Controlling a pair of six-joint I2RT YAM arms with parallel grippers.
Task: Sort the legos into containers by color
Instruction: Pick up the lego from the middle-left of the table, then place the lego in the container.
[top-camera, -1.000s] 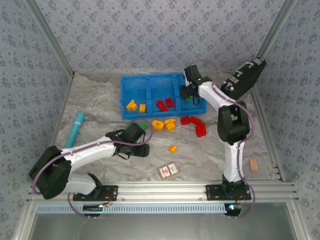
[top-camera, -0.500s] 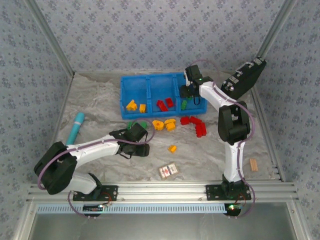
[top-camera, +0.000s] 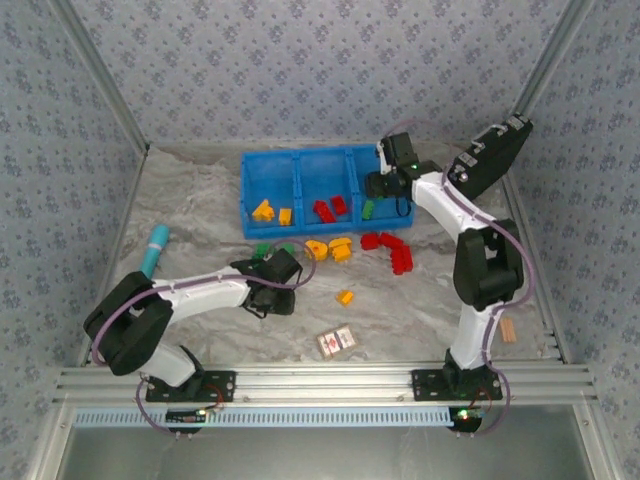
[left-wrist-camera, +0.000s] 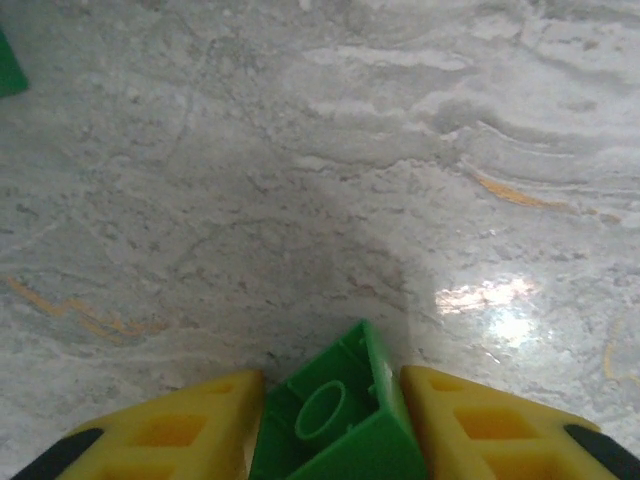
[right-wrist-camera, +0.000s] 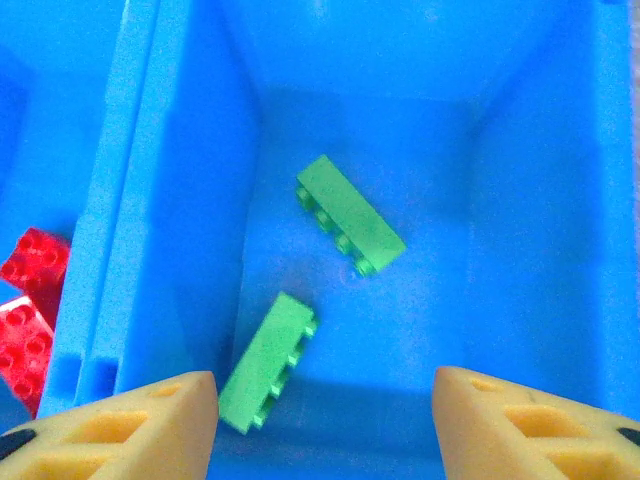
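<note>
The sorting is partly done. The blue bin sits at the middle of the counter's far edge; its left compartment holds yellow bricks, its middle one red bricks, and its right one two green bricks. The right hand hangs over that right compartment with its fingers wide apart and nothing between them, so I judge its drop finished. The left hand is low over the counter's middle, clamped on a green brick; I cannot tell whether the brick is clear of the surface.

The step in hand looks like a green pick. The next move calls for a lift, a carry toward the far edge past the yellow and red compartments, and a release over the right compartment, with the right hand out of the way first. Loose yellow pieces, red pieces and more green lie just in front of the bin.

The counter is a pale grey marbled sheet, glossy enough to throw a glare patch in the left wrist view; bricks may slide on it. Blue-grey floral paper covers the walls; metal posts frame the corners; a metal rail runs along the near edge.
</note>
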